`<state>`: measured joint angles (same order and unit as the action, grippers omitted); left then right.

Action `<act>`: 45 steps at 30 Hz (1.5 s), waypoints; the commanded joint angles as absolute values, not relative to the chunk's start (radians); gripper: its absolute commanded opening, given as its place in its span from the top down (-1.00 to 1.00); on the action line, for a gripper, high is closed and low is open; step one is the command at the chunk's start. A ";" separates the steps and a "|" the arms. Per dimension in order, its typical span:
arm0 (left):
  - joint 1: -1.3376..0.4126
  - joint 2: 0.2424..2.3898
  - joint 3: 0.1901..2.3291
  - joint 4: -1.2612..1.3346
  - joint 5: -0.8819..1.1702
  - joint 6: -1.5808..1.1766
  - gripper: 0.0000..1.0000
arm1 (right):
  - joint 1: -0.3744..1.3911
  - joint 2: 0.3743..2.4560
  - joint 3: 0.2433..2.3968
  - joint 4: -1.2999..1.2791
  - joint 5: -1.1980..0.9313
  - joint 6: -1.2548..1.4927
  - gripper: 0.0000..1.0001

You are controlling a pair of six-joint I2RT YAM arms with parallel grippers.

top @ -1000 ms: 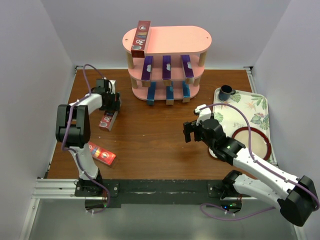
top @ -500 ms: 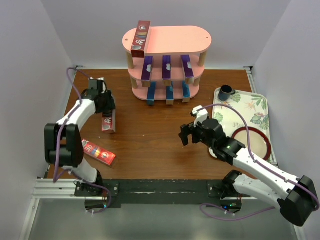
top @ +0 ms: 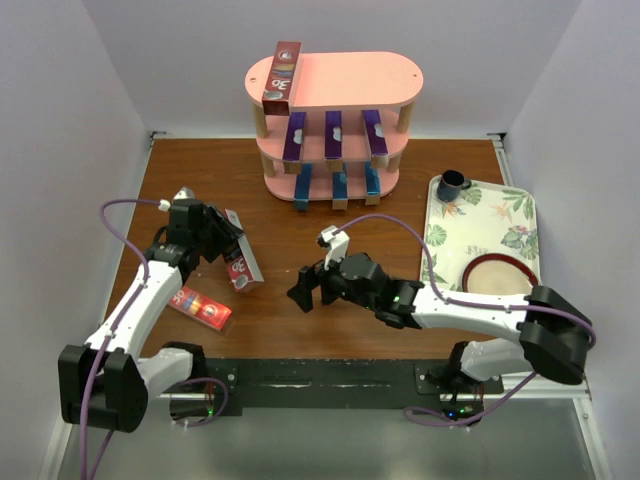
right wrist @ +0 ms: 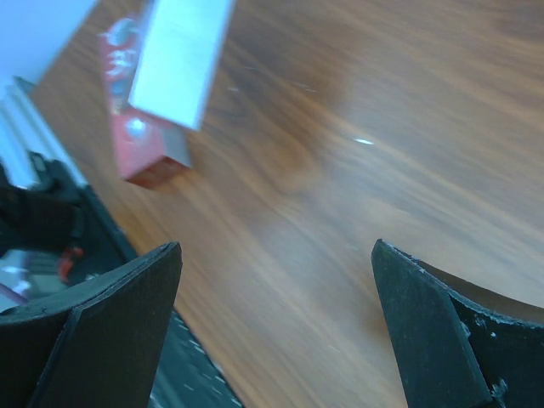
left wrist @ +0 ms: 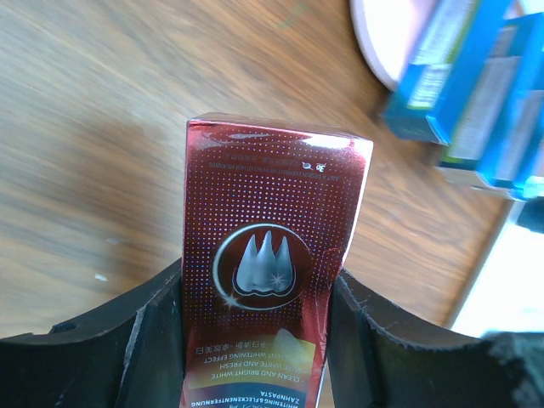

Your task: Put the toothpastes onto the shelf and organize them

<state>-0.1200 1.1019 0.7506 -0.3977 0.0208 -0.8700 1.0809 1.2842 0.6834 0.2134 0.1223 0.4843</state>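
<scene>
My left gripper (top: 222, 243) is shut on a red toothpaste carton (top: 240, 265) and holds it above the table at the left; in the left wrist view the carton (left wrist: 268, 255) fills the gap between the jaws. A second red carton (top: 203, 308) lies flat near the front left edge. The pink shelf (top: 335, 120) stands at the back: one red carton (top: 282, 76) on its top board, three purple (top: 333, 135) on the middle, three blue (top: 339, 186) on the bottom. My right gripper (top: 304, 289) is open and empty, low over the table centre, pointing left.
A floral tray (top: 500, 215) at the right holds a dark mug (top: 452, 184) and a red-rimmed plate (top: 503, 280). The black mounting rail (top: 320, 378) runs along the near edge. The right wrist view shows the held carton (right wrist: 180, 51) and the lying red carton (right wrist: 140, 140).
My left gripper has lifted the red carton, turning it. My right arm has stretched left across the table, its gripper still open.
</scene>
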 commanded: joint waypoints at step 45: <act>-0.247 0.804 0.606 -0.150 -0.027 -0.991 -0.65 | 1.121 1.536 0.836 0.502 0.100 0.759 0.57</act>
<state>-0.2447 0.8711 0.6079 -0.2550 0.0124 -1.0630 1.1183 1.6310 0.8631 0.5011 0.0864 0.7490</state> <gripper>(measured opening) 0.785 0.479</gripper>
